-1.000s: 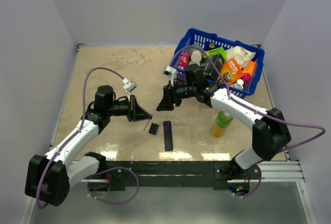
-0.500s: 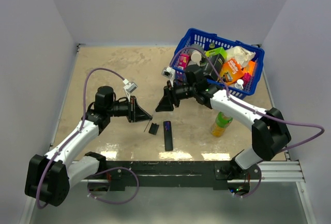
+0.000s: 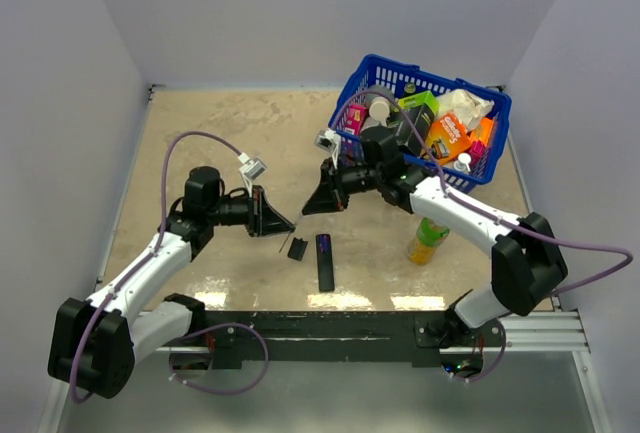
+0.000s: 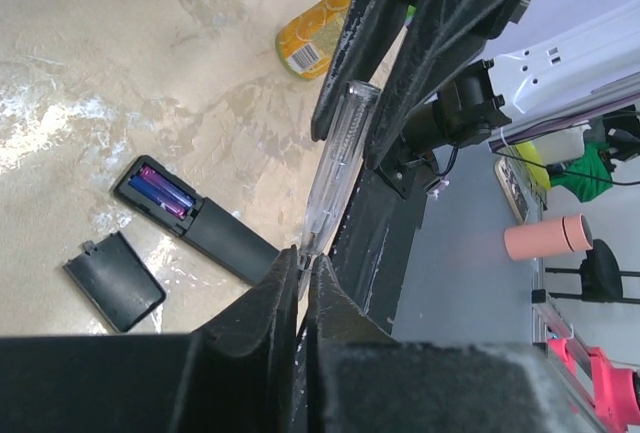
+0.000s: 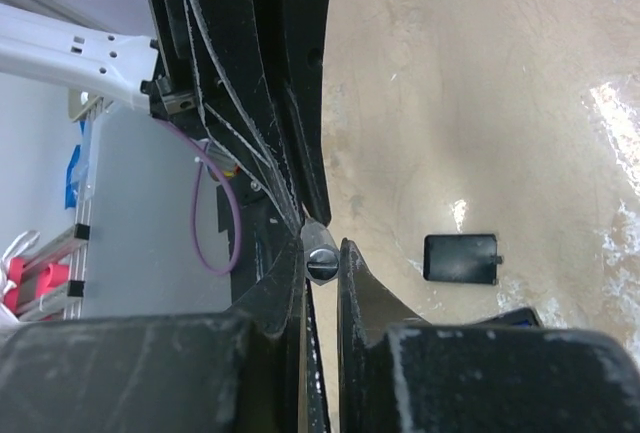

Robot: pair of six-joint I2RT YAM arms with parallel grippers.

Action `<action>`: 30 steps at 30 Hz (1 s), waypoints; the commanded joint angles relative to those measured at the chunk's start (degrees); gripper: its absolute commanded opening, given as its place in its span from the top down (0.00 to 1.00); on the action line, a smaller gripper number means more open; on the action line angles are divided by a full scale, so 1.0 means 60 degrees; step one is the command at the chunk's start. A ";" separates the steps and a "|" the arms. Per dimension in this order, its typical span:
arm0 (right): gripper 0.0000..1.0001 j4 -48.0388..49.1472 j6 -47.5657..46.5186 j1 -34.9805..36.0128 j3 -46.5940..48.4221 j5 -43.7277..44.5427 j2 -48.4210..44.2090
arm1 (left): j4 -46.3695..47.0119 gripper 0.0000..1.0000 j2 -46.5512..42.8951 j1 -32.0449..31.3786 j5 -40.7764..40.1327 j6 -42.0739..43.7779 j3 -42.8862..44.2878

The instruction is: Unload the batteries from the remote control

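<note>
Tabletop point(image 3: 230, 133), remote control point(image 3: 324, 263), bottle point(image 3: 428, 238) label probably citrus

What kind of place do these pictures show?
Probably a lab robot cell: table boxed by plain walls, left arm and right arm on a rail, blue basket of mixed goods.

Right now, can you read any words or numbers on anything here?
No text here can be read.
bottle: a barcode and a fruit picture, print too small.
orange packs in the blue basket: print blurred.
remote control and cover: no markings show.
</note>
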 commanded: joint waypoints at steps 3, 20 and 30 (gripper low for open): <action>1.00 0.0355 0.0468 -0.0043 -0.0616 0.1317 -0.0978 | -0.0372 0.64 -0.0099 -0.0003 -0.0441 0.0158 0.0323; 1.00 -0.2340 0.3252 0.1157 -0.1848 1.0312 -0.3544 | -0.2483 0.16 -0.0568 0.0027 -0.4279 0.0569 0.0820; 1.00 -0.4112 0.5390 0.2257 -0.0939 1.2190 -0.2431 | -0.3290 0.15 -0.0188 0.0027 -0.5920 0.0510 0.1187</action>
